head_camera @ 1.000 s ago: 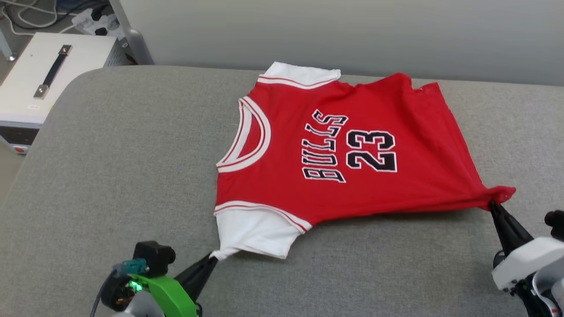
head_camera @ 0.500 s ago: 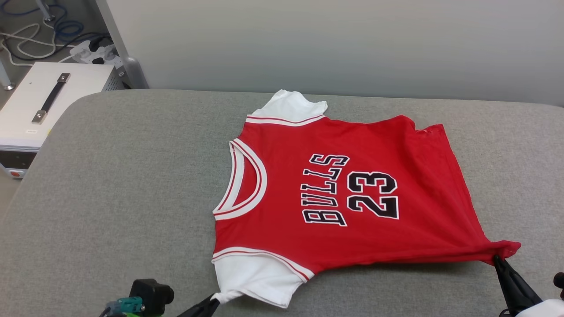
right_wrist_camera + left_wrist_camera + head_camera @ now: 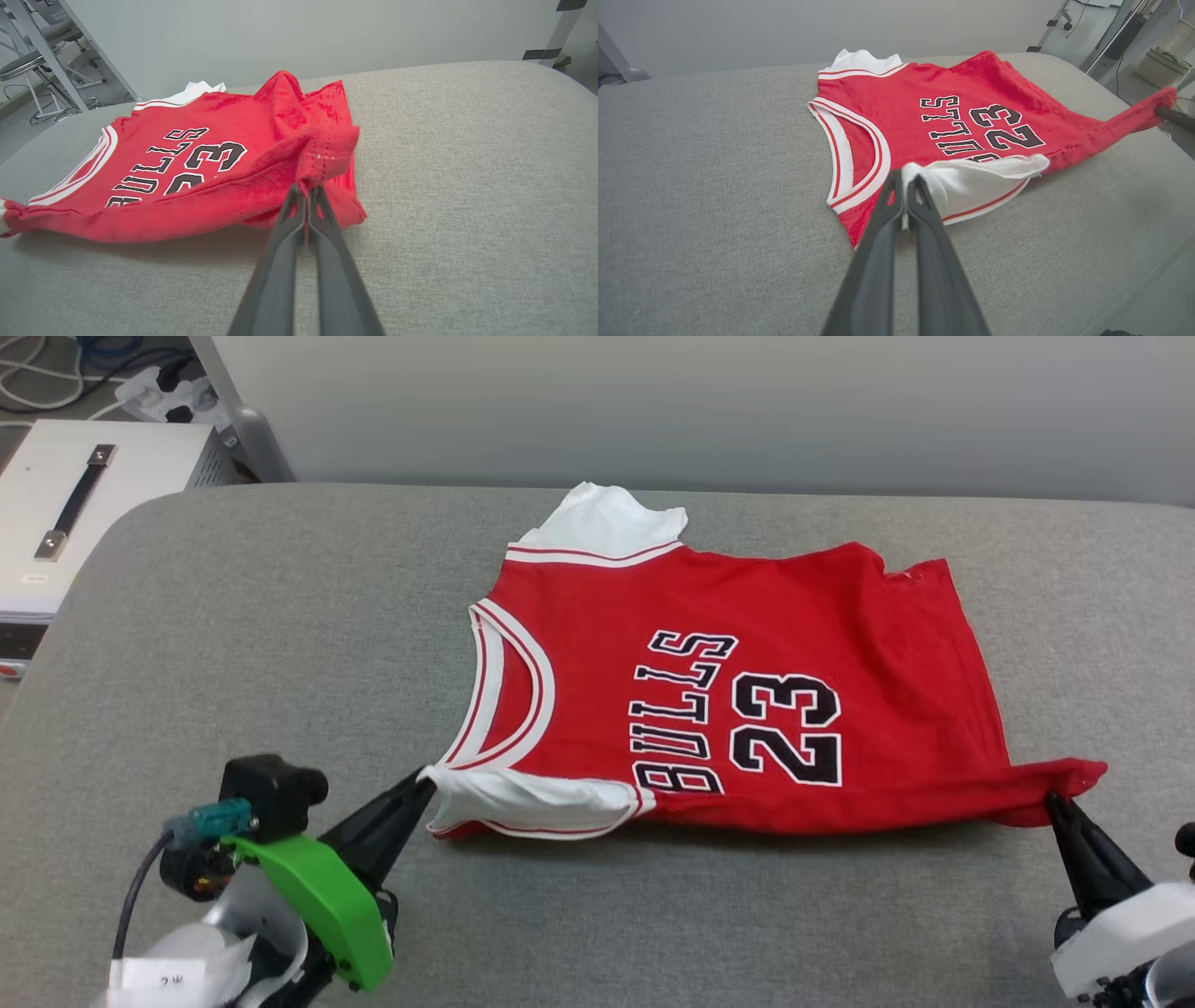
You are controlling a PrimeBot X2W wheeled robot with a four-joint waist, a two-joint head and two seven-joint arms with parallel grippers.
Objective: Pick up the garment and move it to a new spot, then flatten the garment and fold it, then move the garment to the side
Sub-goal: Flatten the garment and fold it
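Left gripper [image 3: 425, 788]: dark fingers together, clamping the white sleeve of the red jersey shirt [image 3: 794, 607]. Right gripper [image 3: 1054, 799]: fingers together, clamping its hem corner.

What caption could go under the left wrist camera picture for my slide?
The left claw pinches the white sleeve of the red jersey on a grey padded surface.

The garment [image 3: 747, 644] lies on the worktop [image 3: 233, 644], right of centre and nearer the far edge than the near edge. Neck opening toward the left edge, hem toward the right edge. The far sleeve [image 3: 607, 523] lies close to the far edge. The near sleeve [image 3: 532, 803] is clamped at its tip by the left pincer [image 3: 425, 784], which comes in from the near left. The right pincer [image 3: 1053, 798] clamps the near hem corner, toward the near right corner. A case [image 3: 93, 513] stands beyond the far left corner, below worktop level. A wall [image 3: 653, 401] runs behind the far edge.
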